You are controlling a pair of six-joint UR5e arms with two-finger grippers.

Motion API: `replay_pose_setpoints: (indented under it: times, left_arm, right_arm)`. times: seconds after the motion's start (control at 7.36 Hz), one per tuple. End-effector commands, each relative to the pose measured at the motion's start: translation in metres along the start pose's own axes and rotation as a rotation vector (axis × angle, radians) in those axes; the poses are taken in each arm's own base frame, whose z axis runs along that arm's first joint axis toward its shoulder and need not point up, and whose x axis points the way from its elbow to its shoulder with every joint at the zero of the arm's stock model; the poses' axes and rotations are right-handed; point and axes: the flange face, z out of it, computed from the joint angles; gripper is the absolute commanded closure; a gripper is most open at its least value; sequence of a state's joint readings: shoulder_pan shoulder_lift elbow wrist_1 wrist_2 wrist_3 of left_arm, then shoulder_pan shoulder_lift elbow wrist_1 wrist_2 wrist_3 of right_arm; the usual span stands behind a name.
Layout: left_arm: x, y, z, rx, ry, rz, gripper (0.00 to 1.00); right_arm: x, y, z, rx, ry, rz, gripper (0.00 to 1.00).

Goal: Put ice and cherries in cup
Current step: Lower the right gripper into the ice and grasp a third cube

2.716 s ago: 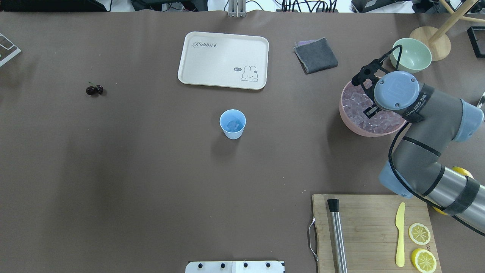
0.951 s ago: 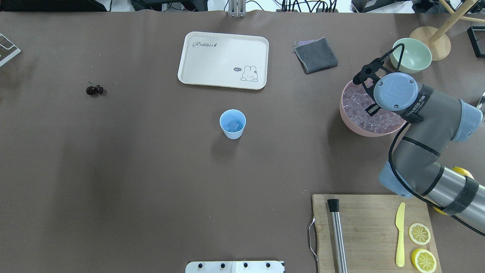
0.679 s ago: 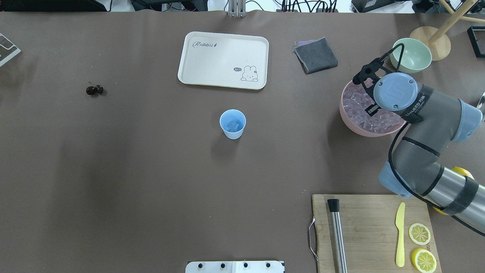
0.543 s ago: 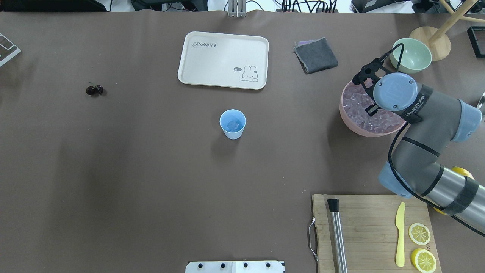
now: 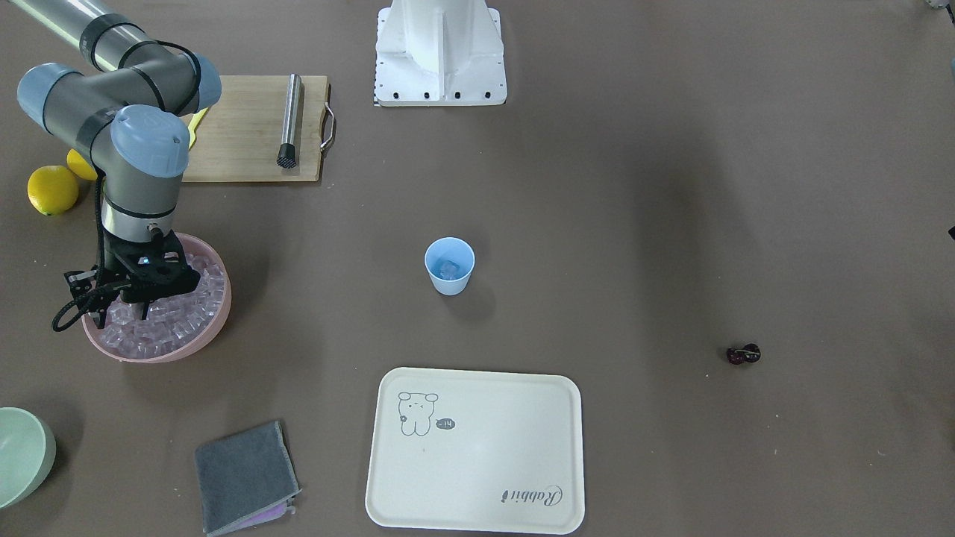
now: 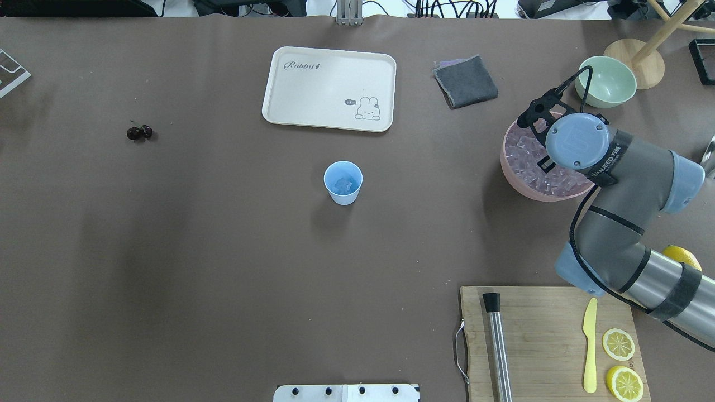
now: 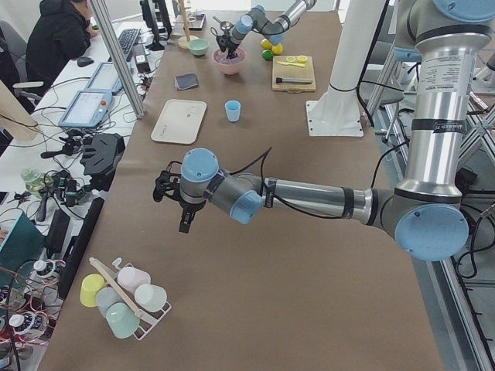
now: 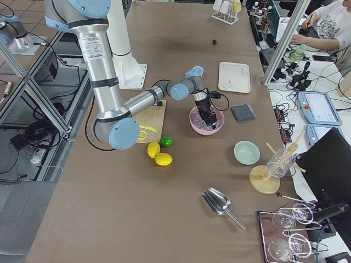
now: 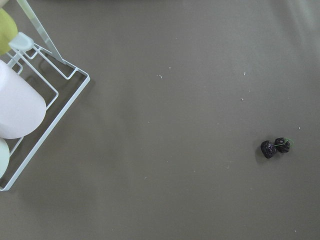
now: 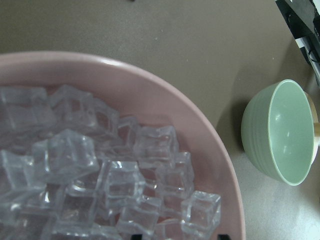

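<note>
right pincer [image 5: 146,297] in ice [image 5: 173,322], cup [image 5: 449,267] well apart

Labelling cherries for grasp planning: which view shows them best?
Left wrist-mounted: the cherries show as two separate dark fruits with a green stem, nothing in front of them. Overhead exterior and exterior front-facing show only a small dark pair; exterior right, a far speck. Right wrist-mounted shows none.

A matte brown sheet covers the whole desk [image 6: 223,268], evenly lit from above, with only soft shadows. Beyond its far long edge stand aluminium posts [image 7: 116,58] and a white bench [image 7: 23,154] strewn with screens and cables. Off the opposite edge, grey floor [image 8: 27,219] shows beneath metal framing [image 8: 33,93].
</note>
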State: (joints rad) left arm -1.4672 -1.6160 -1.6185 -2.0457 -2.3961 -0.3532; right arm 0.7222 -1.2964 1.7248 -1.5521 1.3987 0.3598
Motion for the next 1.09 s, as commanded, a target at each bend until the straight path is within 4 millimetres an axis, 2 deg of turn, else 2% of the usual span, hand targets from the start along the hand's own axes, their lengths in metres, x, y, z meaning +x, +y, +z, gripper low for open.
replay_pose_setpoints:
  times: [0.0,0.41,0.68,0.95]
  left_arm:
    - [0.0006,0.0002,-0.0001,0.000,0.001,0.000,0.02]
    - [0.0000,0.0004,0.0004,-0.001,0.000,-0.001,0.02]
    - [0.0000,0.0004,0.0004,-0.001,0.000,-0.001,0.02]
    - [-0.0002,0.0004,0.0004,0.000,-0.001,0.001,0.02]
  right_arm:
    - [0.0001,0.0007,0.0008,0.001,0.007,-0.004,0.41]
    - [-0.0012,0.0019,0.0028,-0.002,0.013,-0.004,0.48]
    - [-0.0021,0.0012,0.0033,0.002,0.016,-0.004,0.67]
    - [-0.0018,0.0007,0.0018,0.005,0.016,-0.003,0.79]
